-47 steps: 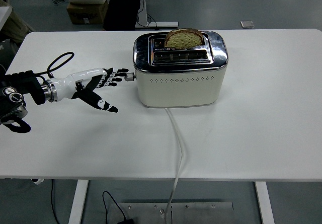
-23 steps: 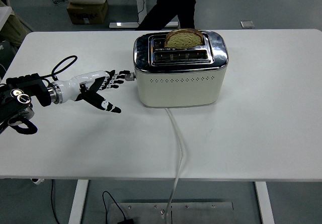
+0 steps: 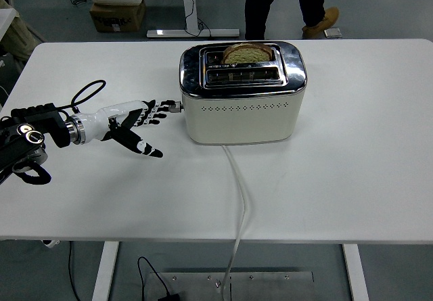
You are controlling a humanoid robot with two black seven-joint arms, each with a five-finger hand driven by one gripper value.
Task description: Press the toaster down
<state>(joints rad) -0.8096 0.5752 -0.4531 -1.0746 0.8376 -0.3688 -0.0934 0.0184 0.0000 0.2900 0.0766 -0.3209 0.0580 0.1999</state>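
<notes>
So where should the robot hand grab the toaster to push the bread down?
Probably the small lever knob poking out of the toaster's left end. Come from the left, where the left hand is, fingertips on top, since it likely slides downward.

Looks like a robotics lab or test workspace, not a home kitchen. White height-adjustable table (image 3: 338,199) on metal legs, grey-blue hard floor (image 3: 379,10) all round. Metal base plate (image 3: 237,277) with cables on the floor at 6 o'clock. Cardboard box (image 3: 116,15) at 11 o'clock beside another desk frame (image 3: 193,24). Person's legs (image 3: 284,3), dark trousers and tan shoe, standing at 12 o'clock. Floor socket plate (image 3: 331,33) at 1 o'clock.
</notes>
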